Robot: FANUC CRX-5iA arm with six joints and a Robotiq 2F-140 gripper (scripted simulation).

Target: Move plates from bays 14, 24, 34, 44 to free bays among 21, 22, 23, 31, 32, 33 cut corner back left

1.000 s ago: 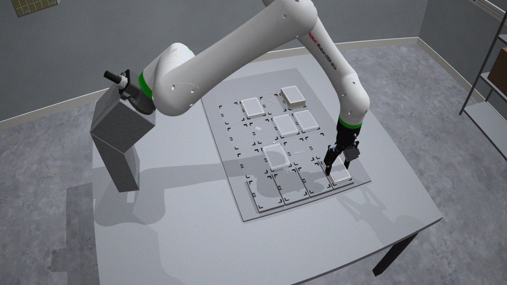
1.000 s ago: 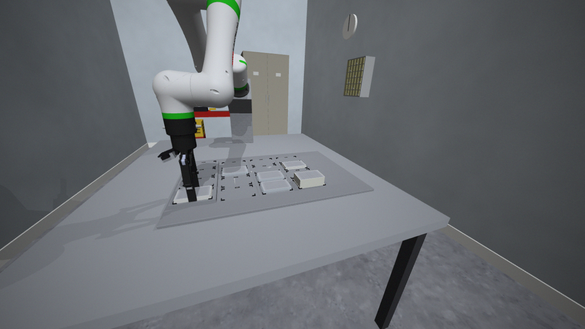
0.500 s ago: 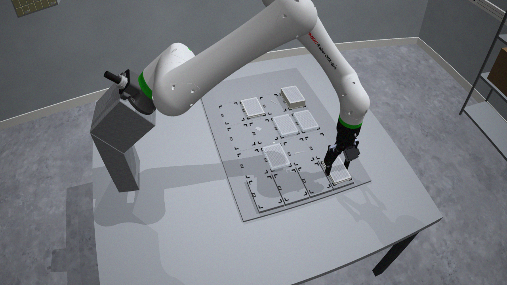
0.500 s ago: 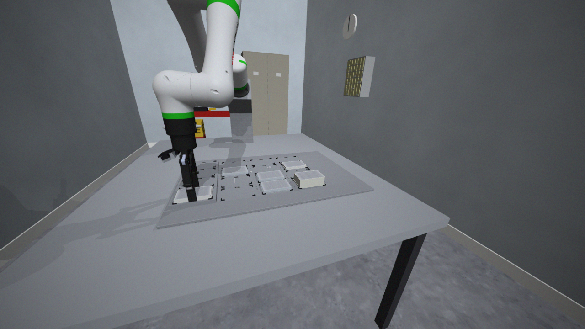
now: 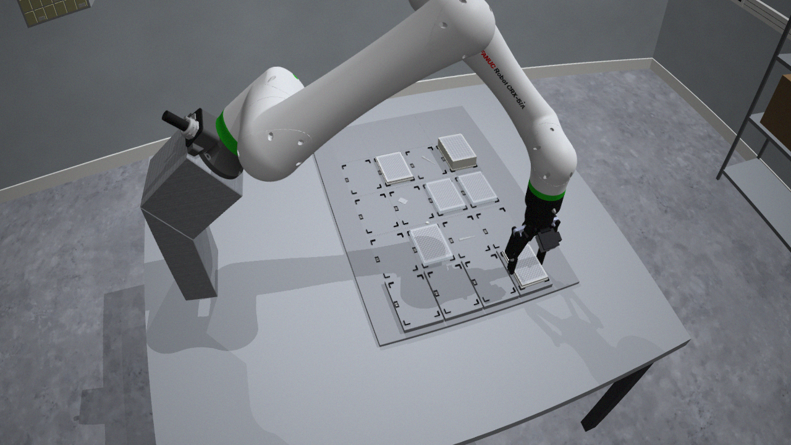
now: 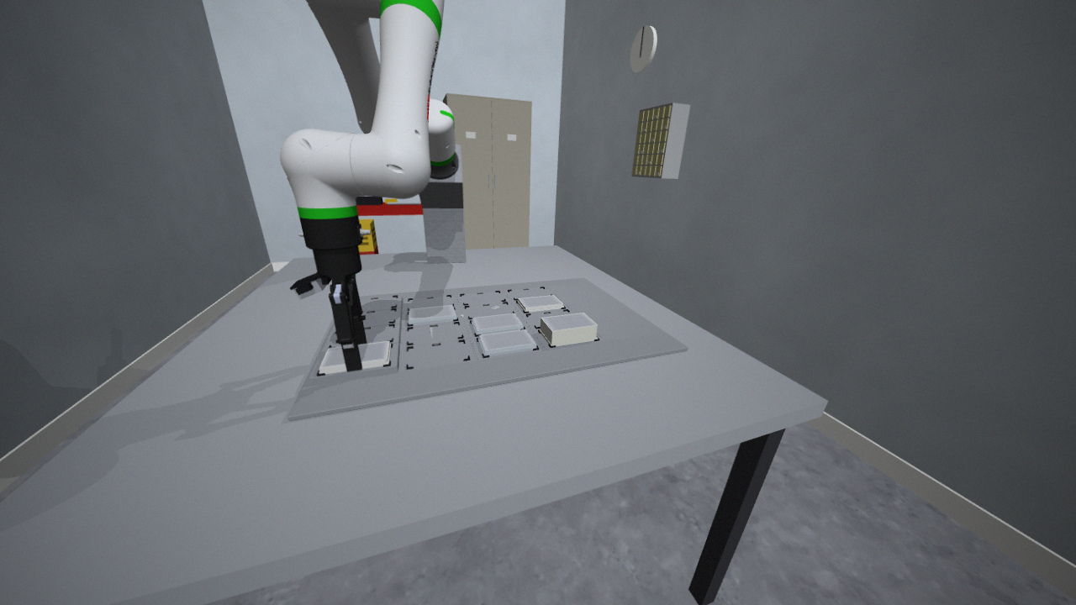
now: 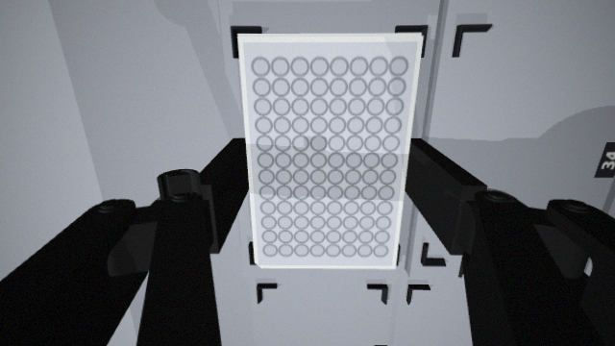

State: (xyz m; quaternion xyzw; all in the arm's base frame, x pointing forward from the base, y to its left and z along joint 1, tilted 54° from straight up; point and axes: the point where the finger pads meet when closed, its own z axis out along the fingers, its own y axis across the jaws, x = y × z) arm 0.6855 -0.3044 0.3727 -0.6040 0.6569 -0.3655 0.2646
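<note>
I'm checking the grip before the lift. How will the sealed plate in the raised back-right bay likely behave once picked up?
The plate looks like a flat, stiff slab, so it should lift without sagging. The gripper clamps its long sides near the middle, so tipping seems unlikely. Its smooth side walls and sealed top might let it slip in a fast swing.

The arm (image 5: 500, 72) reads "FANUC Robot CRX-5iA"; a deck label (image 7: 608, 160) apparently "34".
</note>
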